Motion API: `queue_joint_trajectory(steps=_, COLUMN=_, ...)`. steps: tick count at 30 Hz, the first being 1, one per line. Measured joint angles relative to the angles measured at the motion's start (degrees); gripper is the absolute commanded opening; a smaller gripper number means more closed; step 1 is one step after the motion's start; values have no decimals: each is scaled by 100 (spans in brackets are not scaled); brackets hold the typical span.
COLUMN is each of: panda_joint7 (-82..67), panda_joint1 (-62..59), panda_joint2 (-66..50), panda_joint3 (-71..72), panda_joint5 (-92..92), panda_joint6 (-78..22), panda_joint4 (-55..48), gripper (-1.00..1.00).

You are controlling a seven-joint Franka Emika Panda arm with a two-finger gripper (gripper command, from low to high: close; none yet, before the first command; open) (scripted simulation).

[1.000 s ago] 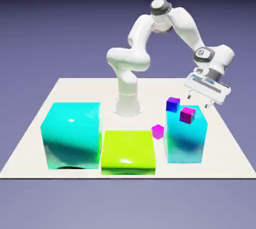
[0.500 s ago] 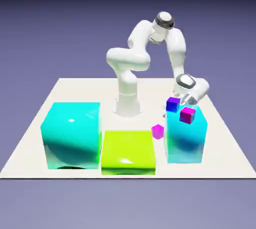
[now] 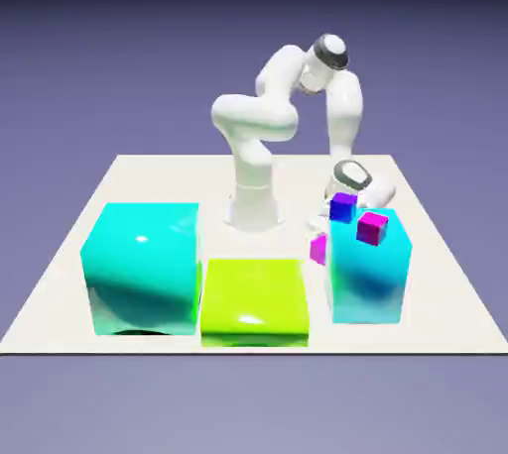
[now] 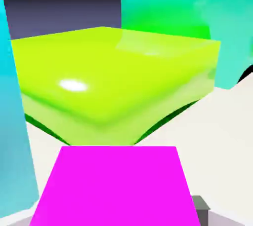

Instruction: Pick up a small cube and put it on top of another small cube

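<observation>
Small cube grabbed low down, lifted a little, but not stacked yet.

Biggest first: the white worktop (image 3: 437,274) fills the middle of the exterior view, with the big cyan block (image 3: 139,269) at the lower left, the tall cyan block (image 3: 369,283) at the lower right and the lime block (image 3: 253,301) between them at the bottom. The white arm (image 3: 260,120) bends down from the top middle. Its end effector (image 3: 319,234) sits low, just left of the tall cyan block, and looks pinched shut on the small cube (image 4: 113,185), which fills the bottom of the hand view. That cube looks to be just above the worktop, right of the middle. The blue-violet cube (image 3: 343,207) and the pink cube (image 3: 372,228) sit on top of the tall cyan block. I think the grab is done. Lifting it higher and setting it on another small cube is left.
</observation>
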State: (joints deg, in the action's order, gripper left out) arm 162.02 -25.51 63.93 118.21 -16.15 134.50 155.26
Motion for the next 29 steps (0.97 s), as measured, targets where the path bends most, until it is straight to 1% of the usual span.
queue_joint_trajectory(steps=1, panda_joint7=-84, panda_joint1=-115, panda_joint2=9, panda_joint3=-208, panda_joint5=14, panda_joint6=0, panda_joint4=-69, gripper=-100)
queue_joint_trajectory(steps=8, panda_joint7=-105, panda_joint1=155, panda_joint2=-1428, panda_joint3=-1646, panda_joint5=1637, panda_joint6=681, panda_joint4=-1208, gripper=-100)
queue_joint_trajectory(steps=14, panda_joint7=-1389, panda_joint1=-713, panda_joint2=-906, panda_joint3=-2852, panda_joint5=1828, panda_joint6=348, panda_joint4=-1728, gripper=-100)
queue_joint_trajectory(steps=21, panda_joint7=-3073, panda_joint1=-1669, panda_joint2=174, panda_joint3=-3614, panda_joint5=1737, panda_joint6=-319, panda_joint4=-2034, gripper=-100)
queue_joint_trajectory(steps=23, panda_joint7=-3017, panda_joint1=-1557, panda_joint2=169, panda_joint3=-3417, panda_joint5=1742, panda_joint6=-325, panda_joint4=-1979, gripper=-100)
queue_joint_trajectory(steps=26, panda_joint7=-2885, panda_joint1=-2103, panda_joint2=187, panda_joint3=-3021, panda_joint5=1678, panda_joint6=422, panda_joint4=-1727, gripper=-100)
queue_joint_trajectory(steps=27, panda_joint7=-2861, panda_joint1=-2203, panda_joint2=190, panda_joint3=-2948, panda_joint5=1666, panda_joint6=559, panda_joint4=-1680, gripper=100)
queue_joint_trajectory(steps=29, panda_joint7=-2861, panda_joint1=-2203, panda_joint2=190, panda_joint3=-2948, panda_joint5=1666, panda_joint6=553, panda_joint4=-1680, gripper=100)
